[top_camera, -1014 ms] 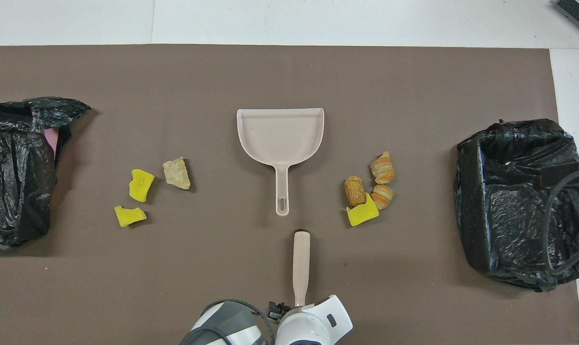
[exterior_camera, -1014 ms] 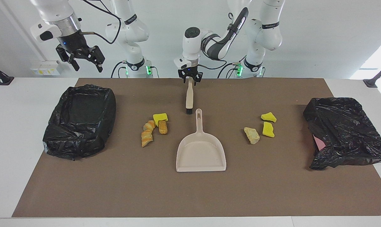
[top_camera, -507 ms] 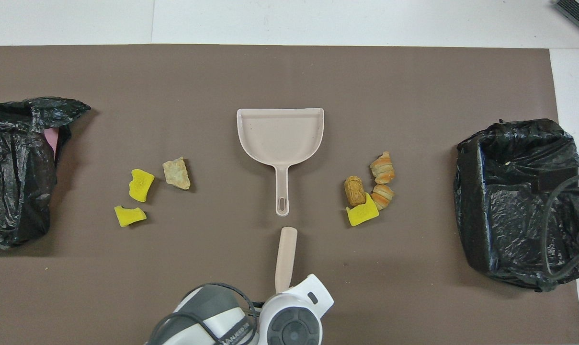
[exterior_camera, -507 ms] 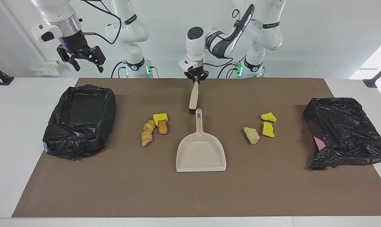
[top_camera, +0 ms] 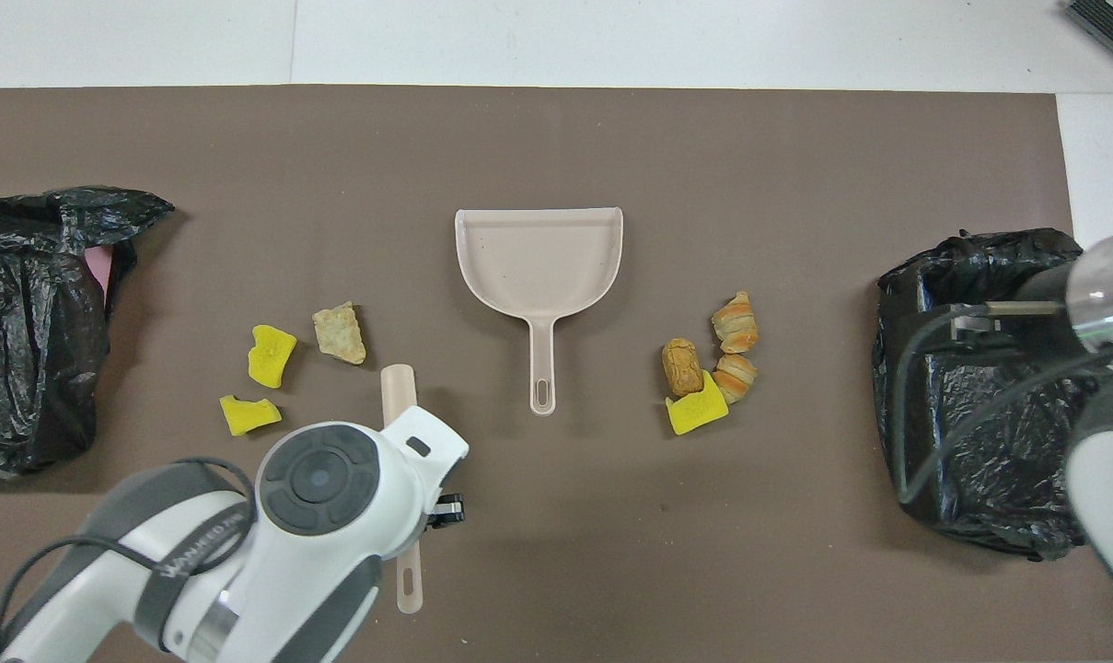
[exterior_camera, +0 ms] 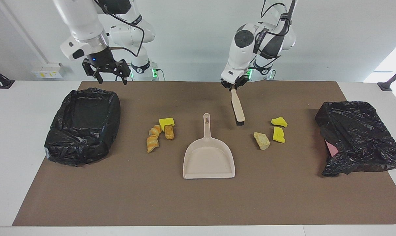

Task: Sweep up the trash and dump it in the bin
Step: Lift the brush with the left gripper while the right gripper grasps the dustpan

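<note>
The left gripper (exterior_camera: 233, 86), clamped on the brush (exterior_camera: 237, 108), has swung it from the dustpan (exterior_camera: 208, 160) handle toward the yellow scraps (exterior_camera: 279, 127); bare mat lies between. The right gripper (exterior_camera: 106, 70) hangs wide.

smooth plastic dustpan (exterior_camera: 209, 159), crinkled glossy bin liner (exterior_camera: 83, 126), matt brown mat (exterior_camera: 198, 203)

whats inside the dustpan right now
Nothing: the dustpan pan is bare in both views. None of its inside is covered; the trash lies on the mat beside it.
</note>
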Motion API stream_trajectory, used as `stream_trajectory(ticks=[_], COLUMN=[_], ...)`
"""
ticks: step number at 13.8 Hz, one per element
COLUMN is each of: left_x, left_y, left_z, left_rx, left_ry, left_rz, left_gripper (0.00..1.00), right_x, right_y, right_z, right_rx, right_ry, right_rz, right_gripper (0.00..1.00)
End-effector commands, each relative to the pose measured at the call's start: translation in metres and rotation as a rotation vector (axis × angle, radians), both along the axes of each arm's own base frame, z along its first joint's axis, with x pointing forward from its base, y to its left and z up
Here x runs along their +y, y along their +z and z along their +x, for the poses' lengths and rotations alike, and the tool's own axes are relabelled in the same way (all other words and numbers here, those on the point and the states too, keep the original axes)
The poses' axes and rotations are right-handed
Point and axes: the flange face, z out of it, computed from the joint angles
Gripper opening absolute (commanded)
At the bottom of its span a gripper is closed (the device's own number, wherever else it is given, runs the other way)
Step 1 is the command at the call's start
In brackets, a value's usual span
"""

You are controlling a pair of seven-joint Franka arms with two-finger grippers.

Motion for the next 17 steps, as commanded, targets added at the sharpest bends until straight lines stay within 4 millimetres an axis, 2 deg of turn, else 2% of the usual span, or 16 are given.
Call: stream_trajectory(ticks=[1,4,6,8,10,11,13,15,16,17], left_x=[0.044,0.103,0.148,0.193,0.231,0.239,0.245,0.24,0.237,0.235], left_y=[0.013,0.009,0.003,-0.003,-0.008,-0.009,-0.024,-0.056,-0.071,-0.077], left_z=[0.029,0.06,0.074,0.081,0.082,0.079,0.068,0.053,0.049,0.05], left_rx=[-0.022,-0.046,-0.06,-0.066,-0.059,-0.057,-0.042,-0.054,-0.078,-0.083], left_ry=[-0.004,0.101,0.128,0.117,0.113,0.124,0.141,0.146,0.139,0.14], left_rz=[0.035,0.053,0.052,0.032,0.019,0.019,0.022,0.019,0.015,0.013], left_gripper=[0.0,0.0,0.0,0.0,0.0,0.0,0.0,0.0,0.0,0.0], right_x=[0.066,0.167,0.21,0.256,0.281,0.293,0.301,0.308,0.309,0.312], right_y=[-0.041,-0.103,-0.142,-0.164,-0.197,-0.208,-0.213,-0.223,-0.233,-0.244], right_z=[0.024,0.041,0.047,0.038,0.032,0.028,0.03,0.025,0.022,0.018], right_rx=[-0.007,-0.015,-0.015,-0.05,-0.025,-0.025,-0.065,-0.061,-0.061,-0.062], right_ry=[-0.037,-0.064,-0.074,-0.056,-0.043,-0.037,-0.037,-0.017,-0.006,0.018], right_rz=[-0.015,-0.022,-0.03,-0.007,-0.021,-0.02,0.016,0.012,0.008,0.008], right_gripper=[1.0,1.0,1.0,1.0,1.0,1.0,1.0,1.0,0.97,0.88])
